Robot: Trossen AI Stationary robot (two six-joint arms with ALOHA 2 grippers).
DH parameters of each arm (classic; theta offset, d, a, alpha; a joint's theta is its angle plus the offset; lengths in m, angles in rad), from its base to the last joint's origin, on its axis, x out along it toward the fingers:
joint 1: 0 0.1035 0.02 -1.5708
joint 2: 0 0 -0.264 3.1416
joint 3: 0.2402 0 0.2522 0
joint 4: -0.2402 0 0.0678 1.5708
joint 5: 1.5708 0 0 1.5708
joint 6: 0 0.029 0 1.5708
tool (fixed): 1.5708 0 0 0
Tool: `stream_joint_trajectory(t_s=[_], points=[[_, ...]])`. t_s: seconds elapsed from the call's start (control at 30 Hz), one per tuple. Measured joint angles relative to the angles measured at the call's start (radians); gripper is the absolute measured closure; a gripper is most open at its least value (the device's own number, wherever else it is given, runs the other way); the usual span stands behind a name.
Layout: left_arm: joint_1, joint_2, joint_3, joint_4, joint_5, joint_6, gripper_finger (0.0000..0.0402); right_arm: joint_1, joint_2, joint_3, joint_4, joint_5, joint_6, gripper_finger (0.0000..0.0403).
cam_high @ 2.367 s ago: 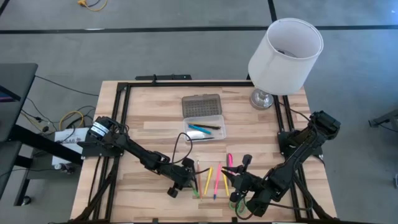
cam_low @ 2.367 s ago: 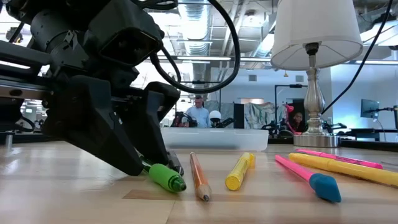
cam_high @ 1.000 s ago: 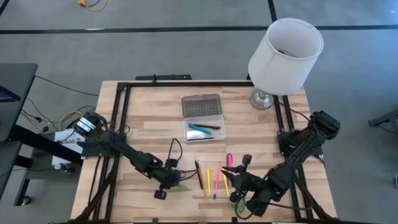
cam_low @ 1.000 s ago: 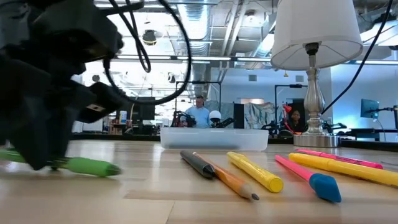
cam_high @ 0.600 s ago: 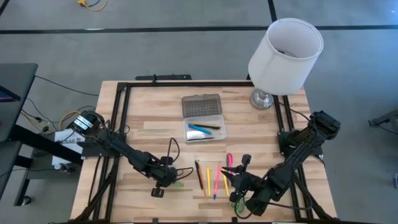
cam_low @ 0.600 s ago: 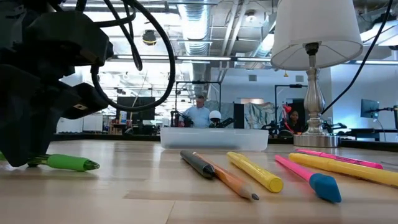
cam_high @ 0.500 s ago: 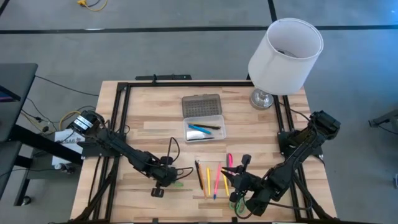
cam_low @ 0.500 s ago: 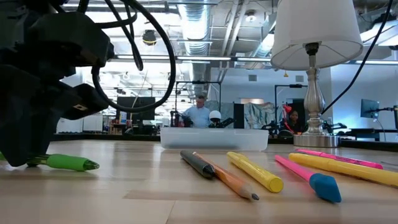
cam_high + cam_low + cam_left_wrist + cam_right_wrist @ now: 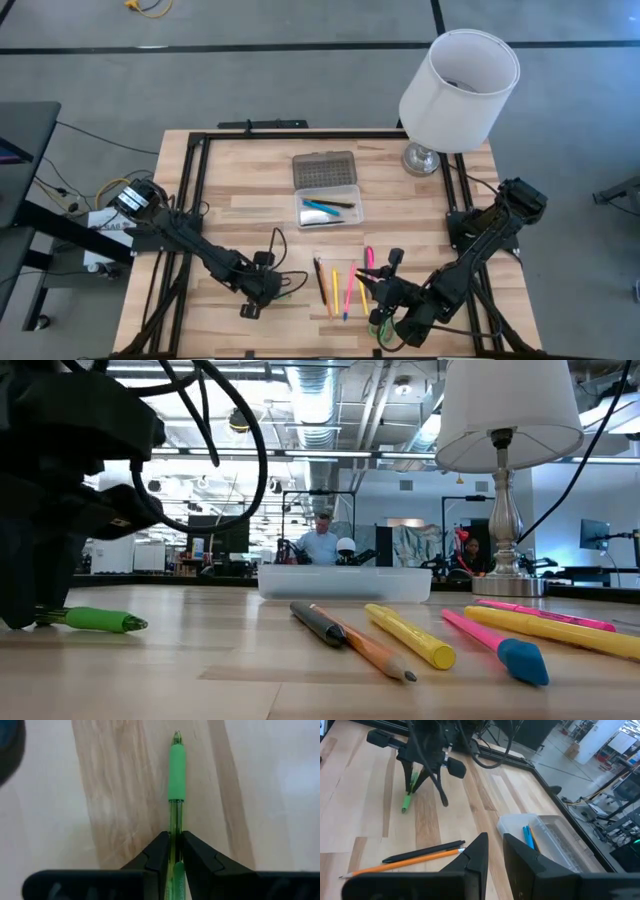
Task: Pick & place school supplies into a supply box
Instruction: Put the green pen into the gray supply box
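Lying lengthwise across the wooden worktop [image 9: 230, 190], the green pen [image 9: 176, 780] pointed right, away from the left tool [image 9: 172, 851] clamped on it, lower left of the overhead frame.

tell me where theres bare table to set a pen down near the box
Bare wood lies left of the supply box, up to the left gripper shut on the green pen, and right of the box toward the lamp base. In front it is crowded with loose pens.

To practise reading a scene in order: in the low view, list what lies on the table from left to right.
Left end effector gripping the green pen → dark pen → orange pencil → yellow marker → pink marker with blue cap → yellow pen.
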Motion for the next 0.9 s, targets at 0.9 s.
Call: stream_joint_trajectory(t_s=[0.9], points=[[-0.088, 0.003, 0.145, -0.233, -0.700, 0.053, 0.0356, -0.007, 0.000, 0.000, 0.008, 0.001, 0.000, 0.0349]])
